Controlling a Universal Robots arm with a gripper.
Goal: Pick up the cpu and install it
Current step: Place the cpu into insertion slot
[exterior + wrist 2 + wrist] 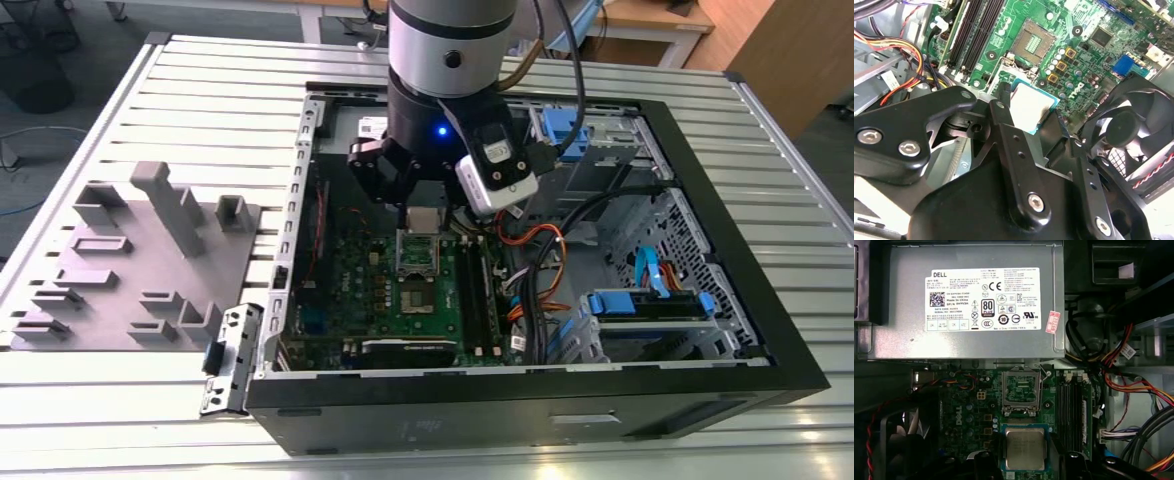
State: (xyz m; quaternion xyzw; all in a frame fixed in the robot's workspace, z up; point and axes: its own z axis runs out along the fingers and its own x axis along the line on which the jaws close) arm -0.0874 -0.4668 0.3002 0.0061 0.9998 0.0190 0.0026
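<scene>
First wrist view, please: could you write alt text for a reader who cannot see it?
The black tool holds a small square silvery-grey metal cpu over a green motherboard, beside the empty silver-framed socket. Beyond the socket lies a grey metal power supply box with a white label; coloured cables run alongside.

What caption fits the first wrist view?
Gripper fingers around the cpu, held over the motherboard near the empty socket.
</scene>
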